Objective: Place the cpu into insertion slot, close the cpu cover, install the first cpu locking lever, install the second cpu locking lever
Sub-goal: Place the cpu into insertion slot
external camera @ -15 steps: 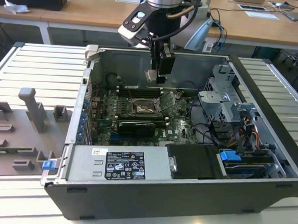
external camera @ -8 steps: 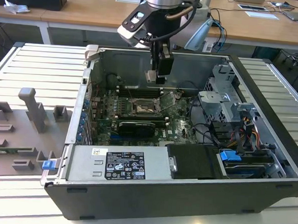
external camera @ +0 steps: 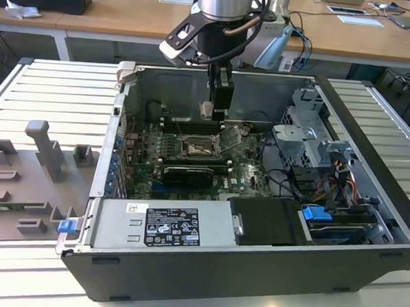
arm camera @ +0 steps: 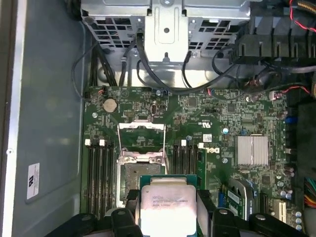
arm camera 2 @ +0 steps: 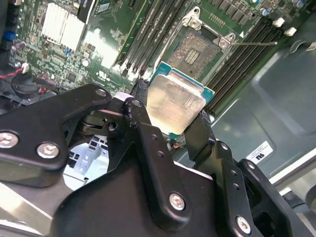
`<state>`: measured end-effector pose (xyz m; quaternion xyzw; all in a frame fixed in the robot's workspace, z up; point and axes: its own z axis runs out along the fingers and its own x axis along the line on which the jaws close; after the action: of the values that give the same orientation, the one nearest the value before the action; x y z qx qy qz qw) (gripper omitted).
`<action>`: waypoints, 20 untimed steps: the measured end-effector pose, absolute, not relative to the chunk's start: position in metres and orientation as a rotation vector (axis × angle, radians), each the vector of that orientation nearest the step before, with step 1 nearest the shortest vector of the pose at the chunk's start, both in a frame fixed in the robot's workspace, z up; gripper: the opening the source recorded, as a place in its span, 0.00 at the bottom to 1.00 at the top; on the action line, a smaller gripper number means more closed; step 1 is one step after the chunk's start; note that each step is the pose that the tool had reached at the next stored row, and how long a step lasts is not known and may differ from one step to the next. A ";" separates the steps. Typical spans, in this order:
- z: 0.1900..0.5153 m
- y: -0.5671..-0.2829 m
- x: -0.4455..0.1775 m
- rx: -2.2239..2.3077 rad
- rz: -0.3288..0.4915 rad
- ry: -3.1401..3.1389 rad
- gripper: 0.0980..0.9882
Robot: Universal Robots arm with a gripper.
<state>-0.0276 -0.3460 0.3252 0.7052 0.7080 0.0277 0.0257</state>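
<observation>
Jaws are clamping the cpu [arm camera 2: 175, 106] by two opposite edges, holding it over the motherboard [arm camera: 217, 113], close beside the uncovered insertion slot [arm camera 2: 197, 49]. I'm guessing it's light, stiff and fragile underneath, so gripping the edges is looking like the only sane option.

Wooden desks [external camera: 123, 15] behind; ribbed metal table [external camera: 50, 94] beneath.

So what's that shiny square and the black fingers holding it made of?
The cpu top looks like metal: silvery with a dull shine; its green rim looks like circuit board. The fingers look matte black, plastic or coated metal, hard to tell, with shiny metal-looking screws.
</observation>
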 end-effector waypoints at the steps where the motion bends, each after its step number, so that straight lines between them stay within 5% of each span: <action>1: 0.324 -0.346 -0.028 2.187 0.085 2.181 0.50; 20: 0.298 -0.345 -0.027 2.237 0.072 2.118 0.50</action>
<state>-0.0274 -0.3448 0.2979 0.7256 0.6870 0.0233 0.0298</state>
